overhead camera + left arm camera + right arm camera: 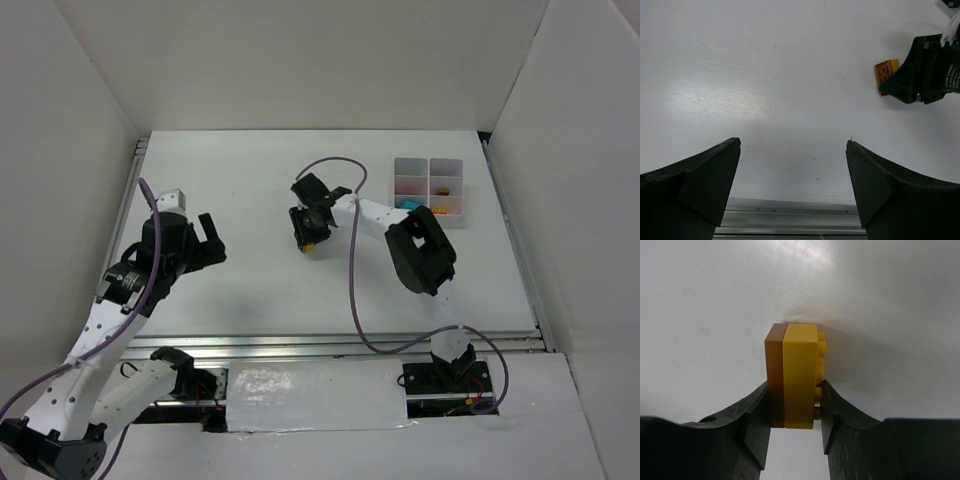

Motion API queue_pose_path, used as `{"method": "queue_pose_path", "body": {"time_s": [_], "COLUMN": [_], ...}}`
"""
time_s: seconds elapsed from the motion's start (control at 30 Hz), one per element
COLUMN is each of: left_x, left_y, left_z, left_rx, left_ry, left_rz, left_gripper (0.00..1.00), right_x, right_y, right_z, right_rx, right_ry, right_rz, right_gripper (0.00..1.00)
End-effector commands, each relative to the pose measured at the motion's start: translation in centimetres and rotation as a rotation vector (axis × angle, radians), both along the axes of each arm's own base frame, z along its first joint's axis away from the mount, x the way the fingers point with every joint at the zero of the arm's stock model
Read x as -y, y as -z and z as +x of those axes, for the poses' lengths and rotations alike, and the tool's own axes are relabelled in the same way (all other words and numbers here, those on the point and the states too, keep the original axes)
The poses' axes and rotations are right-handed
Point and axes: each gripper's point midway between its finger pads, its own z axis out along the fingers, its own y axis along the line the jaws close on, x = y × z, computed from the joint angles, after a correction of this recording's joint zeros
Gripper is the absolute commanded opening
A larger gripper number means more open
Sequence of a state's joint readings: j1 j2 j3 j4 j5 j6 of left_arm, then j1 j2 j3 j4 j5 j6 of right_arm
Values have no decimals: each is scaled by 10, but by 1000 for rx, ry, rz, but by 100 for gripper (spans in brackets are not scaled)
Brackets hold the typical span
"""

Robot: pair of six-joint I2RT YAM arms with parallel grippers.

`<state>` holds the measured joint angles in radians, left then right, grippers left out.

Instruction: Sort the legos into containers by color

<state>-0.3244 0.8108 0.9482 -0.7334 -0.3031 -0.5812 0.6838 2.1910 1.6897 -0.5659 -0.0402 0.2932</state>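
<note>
Pinching a yellow-and-brown brick (799, 371) between the fingers of my right end effector (794, 402), I have its studs against one finger and its brown face against the other, near the centre of the top view; whether it rests on the white counter (250, 180) I cannot tell. My left end effector (793, 145) gapes wide above the counter at the left of that view, well apart from the brick. The tray (428, 178) sits at the upper right, with an orange piece (440, 210) and a cyan piece (408, 203) at its lower edge.
</note>
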Motion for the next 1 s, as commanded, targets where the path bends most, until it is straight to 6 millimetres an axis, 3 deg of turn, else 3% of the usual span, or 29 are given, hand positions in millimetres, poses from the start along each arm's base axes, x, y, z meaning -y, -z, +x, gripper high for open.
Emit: {"method": "queue_pose_path", "body": {"time_s": [0.0,0.03,0.07,0.1,0.13,0.2,0.27,0.43,0.53,0.6,0.63,0.67,0.73,0.83,0.97], "left_x": [33,45,66,79,91,120,136,174,184,190,192,194,197,199,198], "left_y": [-10,-16,-19,-23,-36,-48,-46,-39,-37,-39,-39,-39,-36,-30,-22], "left_z": [8,13,11,12,17,19,22,19,15,12,11,11,9,11,14], "left_rx": [18,41,28,26,68,73,34,-69,-83,-82,-82,-82,-91,-111,-123], "left_ry": [100,137,228,260,299,401,439,500,516,538,541,545,549,545,528], "left_rz": [-142,-191,-267,-330,-384,-520,-591,-702,-720,-730,-731,-732,-727,-720,-701], "left_gripper": [100,99,100,100,99,100,98,96,94,87,82,68,61,64,81], "right_x": [-22,-20,-26,-27,-27,-32,-37,-28,-22,-20,-19,-19,-19,-19,-15], "right_y": [-91,-85,-98,-126,-124,-142,-159,-175,-191,-199,-203,-203,-207,-219,-227], "right_z": [-30,-44,-57,-69,-81,-104,-122,-120,-118,-117,-116,-116,-116,-120,-124], "right_rx": [100,109,121,159,160,197,231,307,361,376,386,389,395,414,435], "right_ry": [-46,-56,-73,-92,-103,-129,-146,-39,10,23,32,35,37,23,22], "right_rz": [266,302,350,409,422,471,500,495,525,538,540,542,551,586,615], "right_gripper": [0,0,0,0,0,0,0,0,0,0,0,0,0,0,0]}}
